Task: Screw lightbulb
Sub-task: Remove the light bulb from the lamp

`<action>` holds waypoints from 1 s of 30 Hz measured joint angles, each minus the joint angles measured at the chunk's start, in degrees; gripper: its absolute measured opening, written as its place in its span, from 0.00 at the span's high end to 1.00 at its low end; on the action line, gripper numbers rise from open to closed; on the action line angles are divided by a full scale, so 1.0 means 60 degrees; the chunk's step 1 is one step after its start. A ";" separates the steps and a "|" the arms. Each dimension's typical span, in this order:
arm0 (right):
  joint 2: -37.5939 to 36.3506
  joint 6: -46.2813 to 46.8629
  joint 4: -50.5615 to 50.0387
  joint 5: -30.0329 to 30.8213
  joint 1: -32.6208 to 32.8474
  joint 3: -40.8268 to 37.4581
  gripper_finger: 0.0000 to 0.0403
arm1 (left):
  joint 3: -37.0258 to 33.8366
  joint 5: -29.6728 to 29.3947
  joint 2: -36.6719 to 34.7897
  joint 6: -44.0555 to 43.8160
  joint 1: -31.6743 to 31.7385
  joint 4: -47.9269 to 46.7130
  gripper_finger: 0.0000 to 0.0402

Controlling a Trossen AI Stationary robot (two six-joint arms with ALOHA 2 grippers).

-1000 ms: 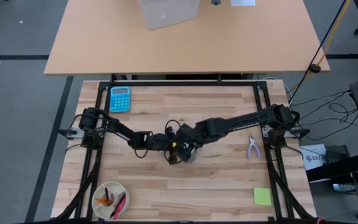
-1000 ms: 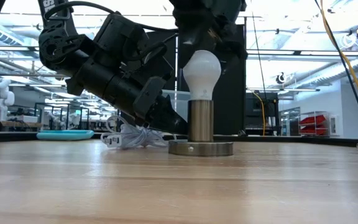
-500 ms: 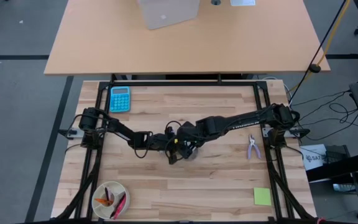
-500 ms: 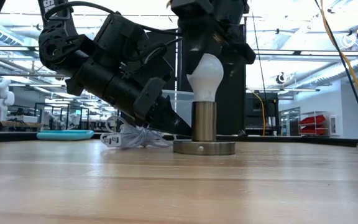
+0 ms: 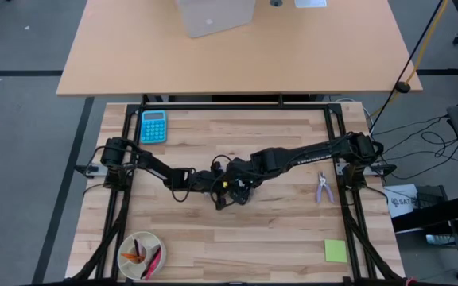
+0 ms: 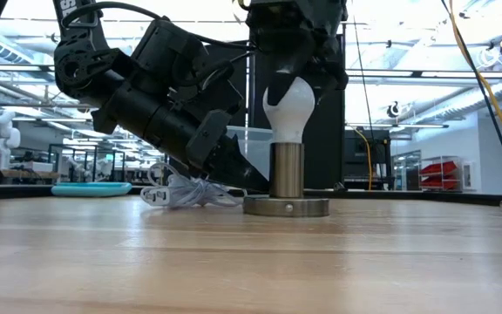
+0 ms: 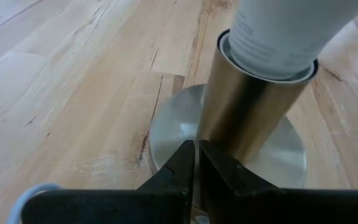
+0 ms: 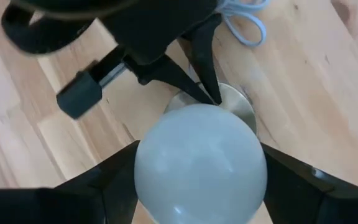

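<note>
While its narrow neck sits in the mouth of the socket (image 6: 287,170), the lightbulb (image 6: 288,106) stands with its long axis close to vertical, leaning slightly, its rounded frosted globe pointing up and its base hidden inside the socket tube, near the middle of the table (image 5: 237,238). One bulb and one socket are in view. That socket is a smooth brushed-metal cylinder rising from a flat round metal disc that lies on the pale wooden planks. From above, the right tool (image 8: 199,171) has its two dark fingers (image 8: 291,180) on either side of the globe, seemingly touching the glass; whether they actually grip it cannot be told. The left tool (image 7: 196,165) reaches in low from the side with its two pointed fingers pressed together, closed on nothing, their tips at the foot of the cylinder on the disc. Behind the socket lies one bundle of white cable (image 6: 181,192). Elsewhere on the table are one blue calculator (image 5: 153,126), one pair of small pliers (image 5: 323,187), one green sticky-note pad (image 5: 335,251) and one round bowl (image 5: 140,255) holding reddish items.
</note>
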 joint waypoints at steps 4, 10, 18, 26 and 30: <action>0.0000 -0.1294 -0.0089 -0.0001 -0.0081 0.0004 0.33 | 0.0000 0.0000 0.0000 -0.0004 0.0000 -0.0009 0.93; -0.0015 -0.3570 -0.0127 -0.0062 -0.0216 0.0004 0.33 | -0.0007 0.0118 0.0000 -0.0008 0.0004 -0.0033 0.93; -0.0018 -0.5885 0.0044 -0.0018 -0.0232 0.0004 0.31 | -0.0004 0.0030 -0.0007 -0.0026 -0.0001 -0.0116 0.93; -0.0015 -0.5827 0.0124 0.0000 -0.0218 0.0004 0.31 | -0.0015 -0.0248 0.0021 0.0190 -0.0197 0.0151 0.90; -0.0015 -0.5762 0.0119 0.0030 -0.0202 0.0004 0.31 | -0.0018 -0.0247 0.0011 0.0198 -0.0234 0.0222 0.77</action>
